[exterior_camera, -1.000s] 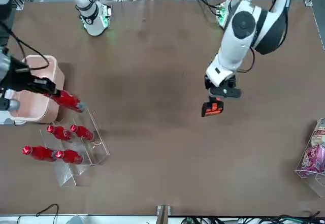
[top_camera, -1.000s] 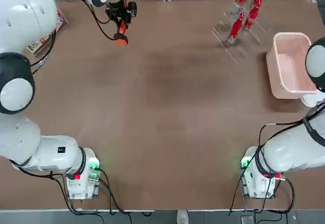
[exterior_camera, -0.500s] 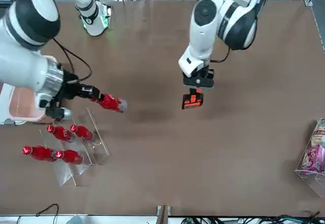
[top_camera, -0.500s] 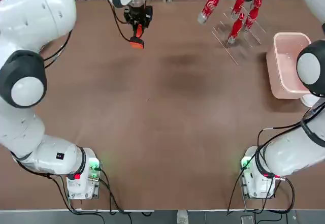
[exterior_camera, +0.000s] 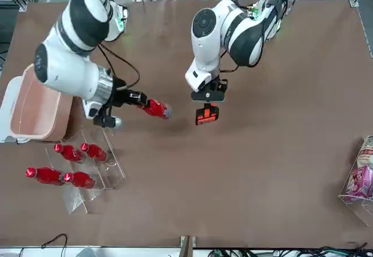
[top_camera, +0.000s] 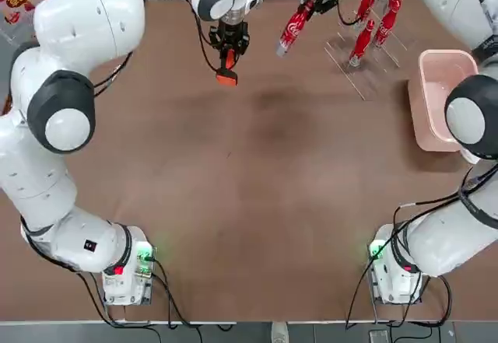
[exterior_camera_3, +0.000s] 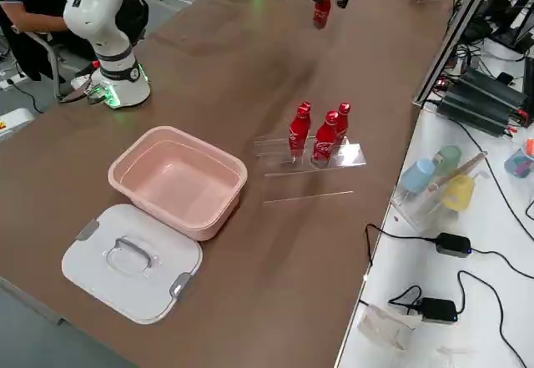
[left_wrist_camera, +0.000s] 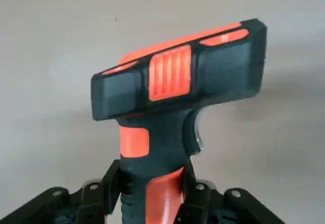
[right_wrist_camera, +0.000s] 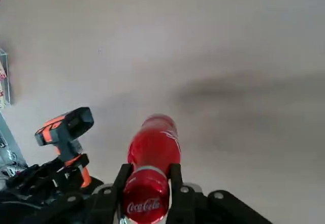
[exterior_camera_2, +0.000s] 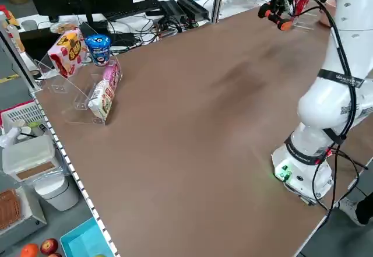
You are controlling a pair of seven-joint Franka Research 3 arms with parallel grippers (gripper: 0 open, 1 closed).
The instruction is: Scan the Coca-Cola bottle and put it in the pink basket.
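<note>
My right gripper (top_camera: 310,2) is shut on the neck of a red Coca-Cola bottle (top_camera: 291,27), held tilted in the air at the far middle of the table, left of the bottle rack. In the right wrist view the fingers (right_wrist_camera: 121,179) clamp the bottle (right_wrist_camera: 152,148) just below its cap. My left gripper (top_camera: 228,50) is shut on the handle of an orange-and-black scanner (top_camera: 226,72), which hangs a short way left of the bottle. From the front, scanner (exterior_camera: 207,114) and bottle (exterior_camera: 156,109) are close but apart. The pink basket (top_camera: 417,113) stands empty at the far right.
A clear rack (top_camera: 359,61) with several more red bottles (top_camera: 364,38) stands between the held bottle and the basket. The white lid (exterior_camera_3: 133,259) lies beside the basket (exterior_camera_3: 125,158). A clear snack stand (exterior_camera_2: 87,76) sits at the far left edge.
The right gripper has carried the bottle leftward, away from the rack. The left gripper has brought the scanner rightward. The two now hang close together.
</note>
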